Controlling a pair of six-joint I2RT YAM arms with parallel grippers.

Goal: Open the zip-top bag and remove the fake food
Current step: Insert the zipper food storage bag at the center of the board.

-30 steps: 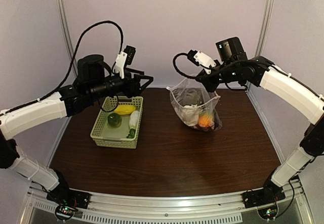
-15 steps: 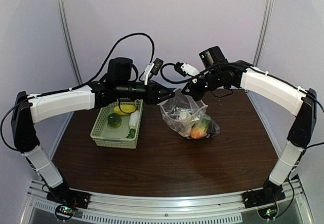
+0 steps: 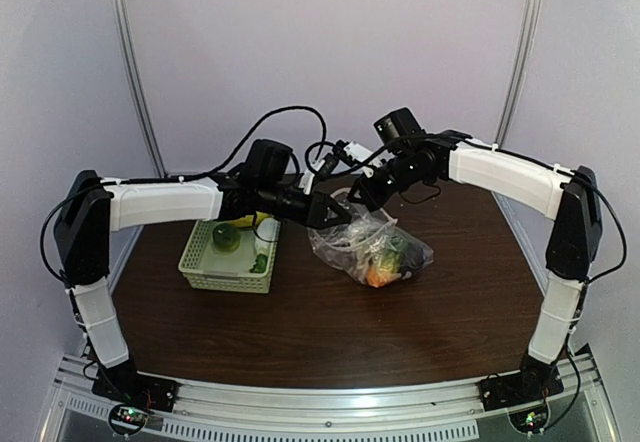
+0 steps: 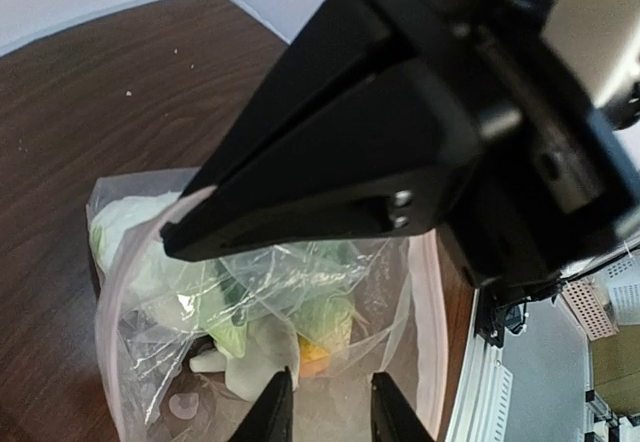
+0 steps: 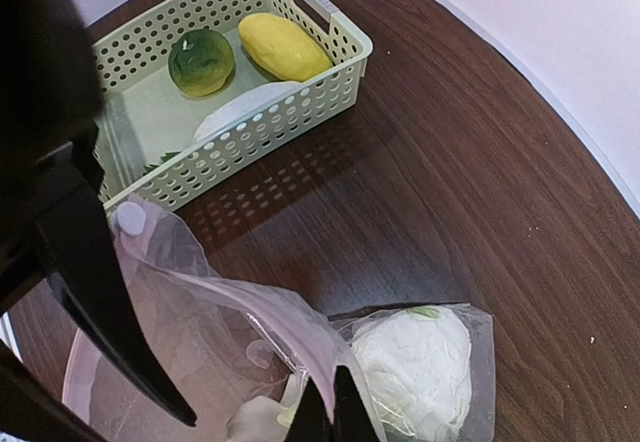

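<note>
Dark wood-grain worktop carrying two things.
A pale green lattice basket is sitting on its left part. The clear zip-top bag is resting its bottom on the wood near the middle (its top is standing up off the surface), lying near the basket but apart.

Crinkly clear plastic zip-top bag, dark wood-grain table

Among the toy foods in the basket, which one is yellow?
The oblong yellow piece in a corner of the basket. The other three beside it are a round dark green piece, a white piece and a small green piece.
</note>
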